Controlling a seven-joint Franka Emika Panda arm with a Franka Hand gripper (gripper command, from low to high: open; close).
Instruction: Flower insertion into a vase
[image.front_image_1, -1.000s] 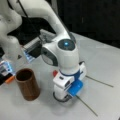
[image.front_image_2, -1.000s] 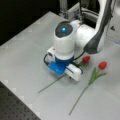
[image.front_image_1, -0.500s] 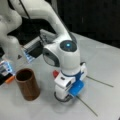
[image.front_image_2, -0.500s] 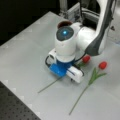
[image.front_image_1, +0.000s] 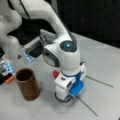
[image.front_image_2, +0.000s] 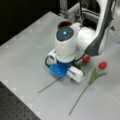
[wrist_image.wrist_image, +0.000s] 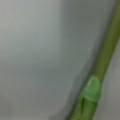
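Flowers are lying flat on the grey bench (image.front_image_2: 22, 57). The gripper (image.front_image_2: 65, 73) is being held low over the nearer flower (image.front_image_2: 86, 59), just above its stem, and the wrist body is blocking most of that flower from sight in both front views; only the red bloom and a length of stem toward a front view's bottom left (image.front_image_2: 48, 85) are being shown. Whether the jaws are open or closed on the stem cannot be told, since they are being hidden under the blue and white wrist housing. In the wrist view a green stem (wrist_image.wrist_image: 105, 55) with a paler green node is being seen very close, running from top right to bottom, against the bench.

The second flower (image.front_image_2: 102, 65) is lying apart to a front view's right, with a red bloom, green leaves and a long stem. The vase (image.front_image_1: 27, 84) is standing upright and holding nothing, to a front view's left of the gripper and well clear of it. Grey equipment (image.front_image_1: 35, 47) is sitting behind at the bench's far edge.
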